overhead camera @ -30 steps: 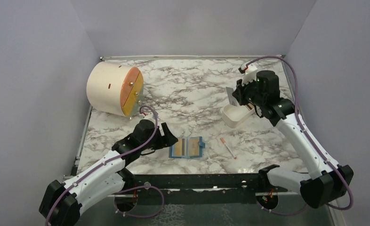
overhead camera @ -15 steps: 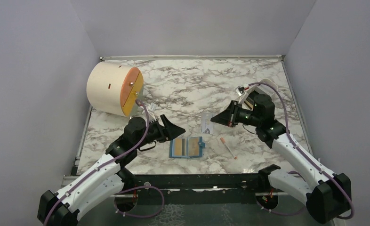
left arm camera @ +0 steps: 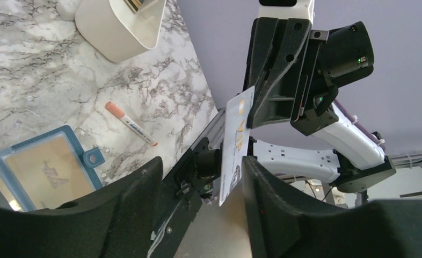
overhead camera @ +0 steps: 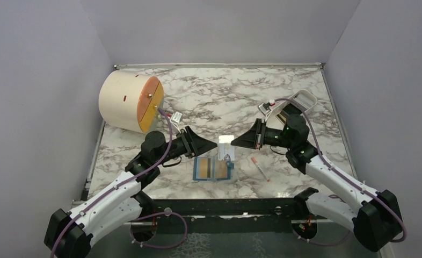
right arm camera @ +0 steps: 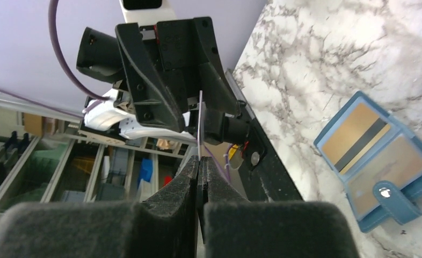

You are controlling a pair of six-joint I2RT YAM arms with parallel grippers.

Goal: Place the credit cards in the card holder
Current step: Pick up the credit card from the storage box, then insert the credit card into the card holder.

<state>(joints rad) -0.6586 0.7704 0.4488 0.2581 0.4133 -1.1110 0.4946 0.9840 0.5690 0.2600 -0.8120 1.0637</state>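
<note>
1. One right gripper, jaws clenched on the edge of a white credit card; card was held nearly flat in the air, just above the card holder.
2. One left gripper, jaws spread wide, facing the right gripper; held card was in line with the gap, contact not discernible.
3. One card holder, teal, lay open and flat on the table near its front edge; gold card with dark stripe sat in one pocket.
4. One pen-like stick, white and red, lay flat just right of the holder, apart from it.
5. One white tray, far right, behind the right arm.
6. One cream drum, on its side, far left.
</note>
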